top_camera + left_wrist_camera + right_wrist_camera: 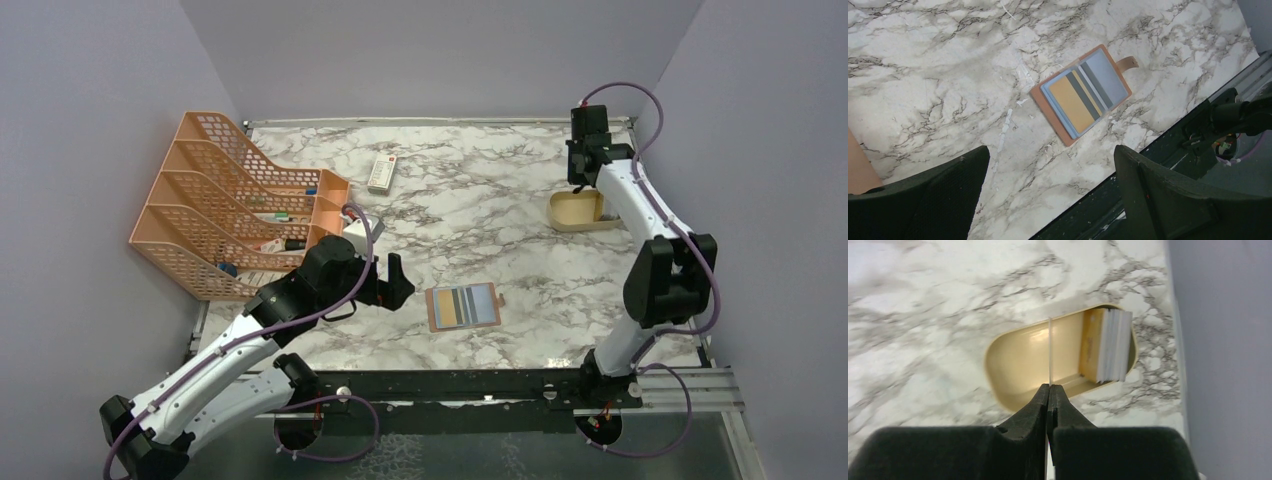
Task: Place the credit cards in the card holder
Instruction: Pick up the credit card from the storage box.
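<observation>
Jaws of the right gripper (1049, 391) pinch what looks like one card (1049, 350), edge-on, above the tan tray (998, 347), to draw it from the card stack (1108, 345) inside. Well apart from that tray, the card holder (463, 307) lies open, slots upward for loading; the left gripper (1050, 155) gapes wide.

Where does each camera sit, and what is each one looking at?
Top camera: high behind the arms, looking down on the marble table; both arms show, with left gripper and right gripper.
Left wrist camera: on the left arm, looking down at the flat brown leather card holder holding coloured plastic cards; its open black fingers show.
Right wrist camera: on the right arm, looking down into the tan oval tray; its shut fingers pinch a thin pale card.
Shared: top and left wrist both see the card holder.
</observation>
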